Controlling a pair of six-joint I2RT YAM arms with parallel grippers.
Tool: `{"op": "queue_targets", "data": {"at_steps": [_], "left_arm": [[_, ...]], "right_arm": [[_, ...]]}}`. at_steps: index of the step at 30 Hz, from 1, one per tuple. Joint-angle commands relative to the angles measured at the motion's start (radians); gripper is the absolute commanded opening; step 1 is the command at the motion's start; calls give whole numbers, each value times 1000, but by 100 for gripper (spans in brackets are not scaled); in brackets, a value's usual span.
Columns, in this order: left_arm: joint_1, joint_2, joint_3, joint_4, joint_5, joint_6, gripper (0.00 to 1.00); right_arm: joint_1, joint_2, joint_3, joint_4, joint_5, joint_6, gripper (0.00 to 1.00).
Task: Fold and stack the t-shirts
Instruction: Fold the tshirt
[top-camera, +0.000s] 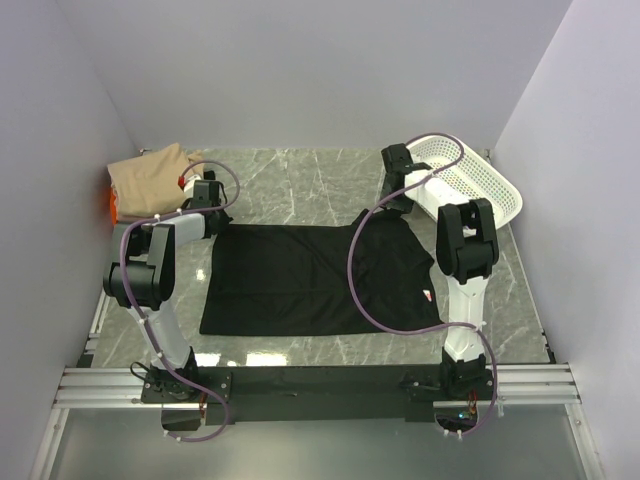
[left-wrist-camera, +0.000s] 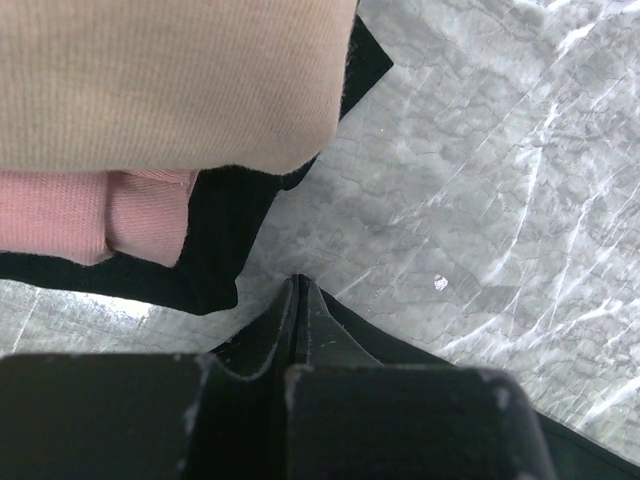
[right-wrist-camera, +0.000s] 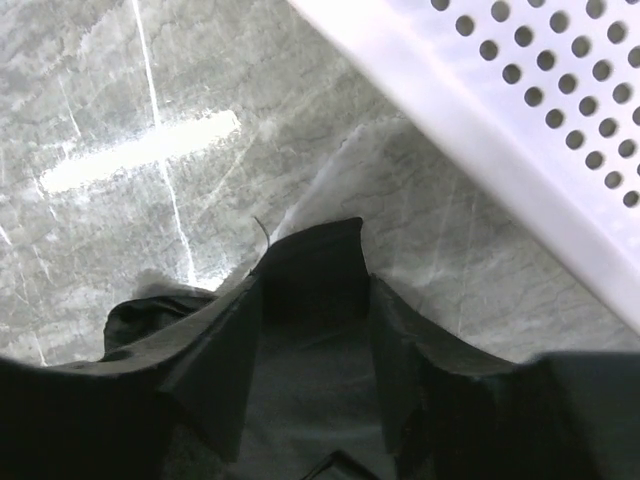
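The plain black t-shirt (top-camera: 300, 275) lies spread flat mid-table, its small pinkish label (top-camera: 428, 295) at the near right. My left gripper (top-camera: 218, 210) is shut on its far left corner; in the left wrist view the fingers (left-wrist-camera: 296, 290) meet with black cloth (left-wrist-camera: 420, 355) beneath them. My right gripper (top-camera: 388, 207) is at the far right sleeve, and black cloth (right-wrist-camera: 310, 265) fills the gap between its fingers (right-wrist-camera: 308, 285). A stack of folded tees (top-camera: 150, 172) sits at the far left, tan on top (left-wrist-camera: 170, 80), then pale pink (left-wrist-camera: 90, 210) and black (left-wrist-camera: 220, 230), with orange (top-camera: 108, 207) at its side.
A white perforated basket (top-camera: 480, 185) stands at the far right, close beside the right gripper; its wall also shows in the right wrist view (right-wrist-camera: 500, 120). Grey walls close in the table on three sides. The folded stack is just beyond the left gripper.
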Motion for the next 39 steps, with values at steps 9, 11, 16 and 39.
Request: {"op": "queue_targets", "data": {"at_steps": [9,11,16,39], "left_arm": [[18,-23,-19,40,40,-6,0],[19,-22,-21,42,41,-6,0],[21,-25,-25,48,46,-7,0],[27,-135,-120,137,53,2,0]], "right_arm": [[1,-25,19,42,-73,-30,16],[11,-80,-18,74,-98,-30,0],[38,-194,-125,134,-149,-33,0],[115,-559,-509,120,-41,-34,0]]}}
